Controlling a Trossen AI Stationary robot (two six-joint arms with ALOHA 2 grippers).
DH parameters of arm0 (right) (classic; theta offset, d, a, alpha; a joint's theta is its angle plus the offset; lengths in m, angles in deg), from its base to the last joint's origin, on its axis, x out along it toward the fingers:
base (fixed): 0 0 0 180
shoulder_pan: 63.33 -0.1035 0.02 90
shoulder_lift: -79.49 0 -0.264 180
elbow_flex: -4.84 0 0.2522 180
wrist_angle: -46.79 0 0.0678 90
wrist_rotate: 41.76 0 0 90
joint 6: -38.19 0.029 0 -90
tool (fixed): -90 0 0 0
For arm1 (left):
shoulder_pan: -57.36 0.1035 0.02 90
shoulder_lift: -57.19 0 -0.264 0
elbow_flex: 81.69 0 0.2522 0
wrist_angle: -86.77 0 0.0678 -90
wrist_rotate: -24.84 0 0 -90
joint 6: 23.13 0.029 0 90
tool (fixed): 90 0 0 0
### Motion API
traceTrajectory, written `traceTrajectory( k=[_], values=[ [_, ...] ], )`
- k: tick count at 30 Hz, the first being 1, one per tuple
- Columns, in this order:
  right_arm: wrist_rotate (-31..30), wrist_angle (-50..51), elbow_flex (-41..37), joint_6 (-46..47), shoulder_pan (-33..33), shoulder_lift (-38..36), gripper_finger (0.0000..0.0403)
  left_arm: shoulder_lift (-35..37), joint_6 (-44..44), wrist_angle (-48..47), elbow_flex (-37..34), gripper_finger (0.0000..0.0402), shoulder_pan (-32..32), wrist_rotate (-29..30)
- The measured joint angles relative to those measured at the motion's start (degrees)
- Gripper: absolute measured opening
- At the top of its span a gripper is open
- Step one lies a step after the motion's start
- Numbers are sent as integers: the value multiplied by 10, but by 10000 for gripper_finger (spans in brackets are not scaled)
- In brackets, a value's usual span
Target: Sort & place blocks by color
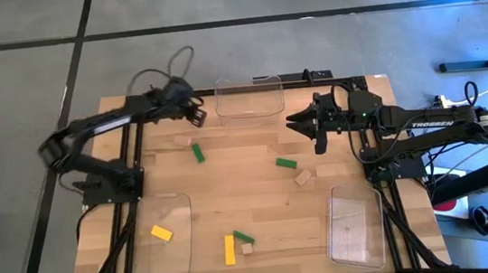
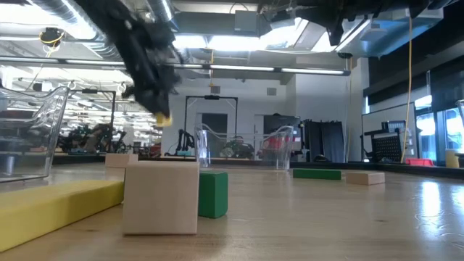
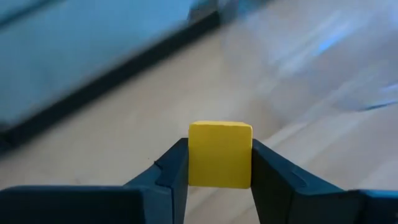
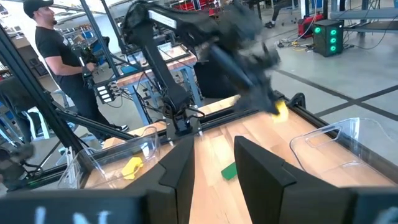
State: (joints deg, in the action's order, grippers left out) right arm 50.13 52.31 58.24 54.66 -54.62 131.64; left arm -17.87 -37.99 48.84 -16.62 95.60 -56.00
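Now, your readout:
Yellow block (image 3: 220,154): pinched in the left pincer (image 3: 219,180), raised off the worktop (image 1: 260,198) toward eleven o'clock.
Right pincer (image 4: 214,165): fingers parted, holding nothing, at one o'clock.

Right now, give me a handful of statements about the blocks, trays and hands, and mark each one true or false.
1. The left hand is closed on a yellow block. True.
2. The tray by the left arm's base holds a green block. False: a yellow tray block lies in it.
3. The tray at the table's far edge has no block in it. True.
4. The right hand carries a tan block. False: nothing shows between its fingers.
5. A long yellow block lies on the table beside a green block near the front edge. True.
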Motion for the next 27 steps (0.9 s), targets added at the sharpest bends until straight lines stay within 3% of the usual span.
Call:
traceTrajectory(
  k=[7,14,22,27],
  values=[
    [-23,-3,0,0,0,7,116,192,20,21,0,124,-26,-119],
    [-22,-15,0,0,0,13,116,319,6,114,-41,125,-145,-175],
    [20,-31,0,19,0,15,117,365,-74,434,-221,125,-293,-88],
    [36,-31,0,24,0,15,116,352,-60,481,-249,125,-336,-32]
  ],
)
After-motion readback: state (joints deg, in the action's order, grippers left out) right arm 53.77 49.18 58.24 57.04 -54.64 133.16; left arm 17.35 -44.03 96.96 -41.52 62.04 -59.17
